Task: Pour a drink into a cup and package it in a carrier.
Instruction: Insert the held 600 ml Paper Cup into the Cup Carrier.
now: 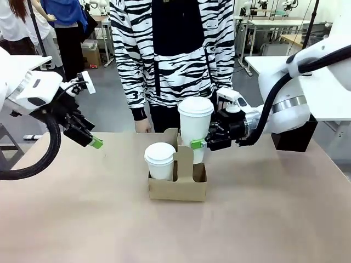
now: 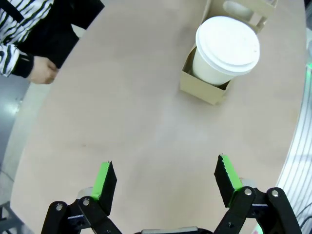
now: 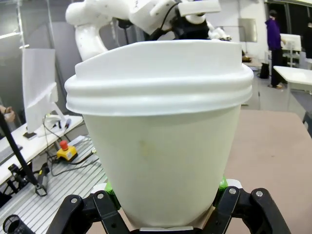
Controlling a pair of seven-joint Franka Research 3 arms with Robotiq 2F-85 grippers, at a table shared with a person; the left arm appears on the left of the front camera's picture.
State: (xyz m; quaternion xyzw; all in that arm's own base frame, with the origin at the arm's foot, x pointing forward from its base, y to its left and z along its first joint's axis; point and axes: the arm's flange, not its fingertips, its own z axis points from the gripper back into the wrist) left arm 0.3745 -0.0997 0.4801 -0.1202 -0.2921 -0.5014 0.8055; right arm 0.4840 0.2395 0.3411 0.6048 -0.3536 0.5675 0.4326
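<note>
The brown cardboard carrier [image 1: 178,186] stands mid-table, with one lidded white cup [image 1: 159,160] seated in its left hole. A second lidded white cup [image 1: 195,120] is upright over the right hole, its base low beside the centre handle panel, and my right gripper [image 1: 201,144] is shut on its lower wall. In the right wrist view this cup [image 3: 161,136] stands between the right gripper's [image 3: 165,217] green pads. My left gripper [image 1: 90,139] hangs open over the table's left part, holding nothing. From its wrist, the left gripper [image 2: 165,180] looks at the seated cup [image 2: 225,48] and carrier [image 2: 204,90]. The drink is out of view.
A person in a striped top stands at the far edge, one hand [image 1: 143,126] resting near the table rim, seen too as a hand [image 2: 43,72] in the left wrist view. A black box [image 1: 293,139] sits at the far right behind my right arm. Bare tabletop [image 1: 82,219] lies before the carrier.
</note>
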